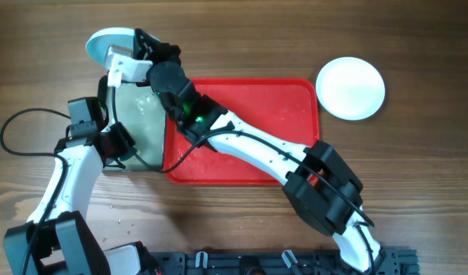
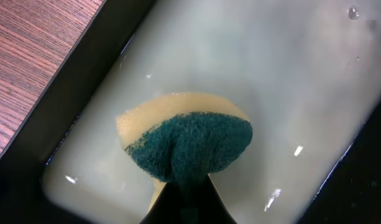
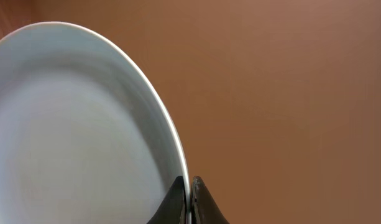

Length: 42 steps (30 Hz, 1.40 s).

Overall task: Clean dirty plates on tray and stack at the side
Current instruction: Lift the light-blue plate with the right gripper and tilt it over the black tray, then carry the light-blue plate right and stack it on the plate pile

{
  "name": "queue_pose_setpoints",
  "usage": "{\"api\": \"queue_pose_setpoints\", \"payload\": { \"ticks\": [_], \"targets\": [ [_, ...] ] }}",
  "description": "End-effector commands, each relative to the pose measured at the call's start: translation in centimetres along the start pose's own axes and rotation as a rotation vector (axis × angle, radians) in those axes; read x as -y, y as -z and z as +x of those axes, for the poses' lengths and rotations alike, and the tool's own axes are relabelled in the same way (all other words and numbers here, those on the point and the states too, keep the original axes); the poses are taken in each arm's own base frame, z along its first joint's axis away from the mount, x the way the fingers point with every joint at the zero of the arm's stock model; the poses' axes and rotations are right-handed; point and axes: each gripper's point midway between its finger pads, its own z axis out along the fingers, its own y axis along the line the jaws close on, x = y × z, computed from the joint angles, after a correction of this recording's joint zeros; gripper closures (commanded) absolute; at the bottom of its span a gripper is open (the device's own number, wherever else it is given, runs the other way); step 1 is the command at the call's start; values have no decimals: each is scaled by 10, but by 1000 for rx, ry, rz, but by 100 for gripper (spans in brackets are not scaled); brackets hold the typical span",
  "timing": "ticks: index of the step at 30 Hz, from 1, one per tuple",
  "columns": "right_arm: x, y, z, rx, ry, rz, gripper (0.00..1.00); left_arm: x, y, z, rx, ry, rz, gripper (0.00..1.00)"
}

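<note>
My right gripper is clamped on the rim of a pale aqua plate, holding it at the far left of the table, just past the far end of the small black-rimmed tray. My left gripper is pinched on a yellow sponge, its green scouring face showing, over that small tray's glossy floor. The red tray lies mid-table under my right arm, and a white plate rests on the wood just off its far right corner.

Wooden table bears red tray, grey-green tray, white plate.
</note>
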Motion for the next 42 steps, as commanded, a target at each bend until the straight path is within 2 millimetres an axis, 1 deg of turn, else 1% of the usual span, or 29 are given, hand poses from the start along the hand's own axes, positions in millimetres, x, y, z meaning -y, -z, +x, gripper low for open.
{"api": "queue_pose_setpoints", "payload": {
  "ticks": [1, 2, 4, 6, 12, 14, 16, 17, 19, 20, 21, 22, 23, 24, 25, 26, 27, 28, 30, 31, 32, 33, 34, 35, 36, 37, 39, 42],
  "targets": [
    [12, 1, -10, 16, 126, 43, 96, 0, 2, 0, 5, -9, 9, 96],
    [12, 1, -13, 34, 124, 41, 96, 0, 2, 0, 5, -9, 9, 96],
    [8, 1, -20, 78, 180, 23, 95, 0, 2, 0, 5, -9, 9, 96],
    [9, 2, -25, 98, 206, 28, 95, 0, 2, 0, 4, -9, 9, 96],
    [7, 1, -23, 93, 198, 19, 96, 0, 2, 0, 4, -9, 9, 96],
    [7, 1, -22, 86, 150, 18, 96, 0, 2, 0, 5, -9, 9, 96],
    [6, 0, -16, 61, 53, 8, 96, 0, 2, 0, 4, -9, 9, 96],
    [9, -1, -8, 35, -32, 19, 96, 0, 2, 0, 4, -9, 9, 96],
    [16, -7, 16, -35, -258, 37, 96, 0, 2, 0, 4, -9, 9, 96],
    [19, -10, 33, -77, -410, 48, 96, 0, 2, 0, 4, -9, 9, 96],
    [19, -12, 48, -119, -570, 61, 96, 0, 2, 0, 5, -9, 9, 96],
    [16, -12, 59, -154, -692, 51, 96, 0, 2, 0, 5, -10, 9, 96],
    [13, -12, 66, -178, -747, 9, 96, 0, 2, 0, 5, -10, 10, 96],
    [12, -11, 68, -181, -792, -56, 96, 0, 2, 0, 5, -13, 9, 96],
    [17, -8, 66, -163, -842, -124, 96, 0, 2, 0, 5, -13, 9, 96],
    [27, -2, 59, -130, -892, -216, 96, 0, 2, 0, 5, -13, 9, 96],
    [43, 11, 61, -133, -960, -305, 96, 0, 2, 0, 6, -14, 9, 96],
    [54, 23, 71, -180, -1014, -352, 96, 0, 2, 0, 5, -15, 10, 96],
    [68, 54, 102, -329, -1081, -419, 96, 1, 2, -1, 9, -42, 11, 96],
    [73, 75, 125, -433, -1096, -448, 96, 3, 2, -4, 23, -58, 22, 96],
    [73, 90, 142, -511, -1101, -465, 96, 10, 2, -9, 40, -81, 57, 96],
    [73, 104, 160, -593, -1108, -474, 96, 25, 4, -15, 63, -123, 135, 96],
    [68, 121, 183, -701, -1115, -491, 96, 47, 9, -23, 104, -196, 247, 96],
    [60, 134, 197, -779, -1119, -512, 96, 57, 12, -31, 144, -248, 289, 96],
    [54, 144, 205, -838, -1118, -532, 96, 62, 14, -36, 173, -280, 297, 96],
    [47, 152, 210, -881, -1117, -549, 96, 67, 16, -40, 203, -334, 305, 96],
    [32, 165, 218, -947, -1114, -580, 96, 78, 18, -40, 241, -468, 308, 96],
    [5, 180, 232, -1042, -1164, -596, 96, 82, 16, -40, 269, -590, 252, 96]
  ]
}}
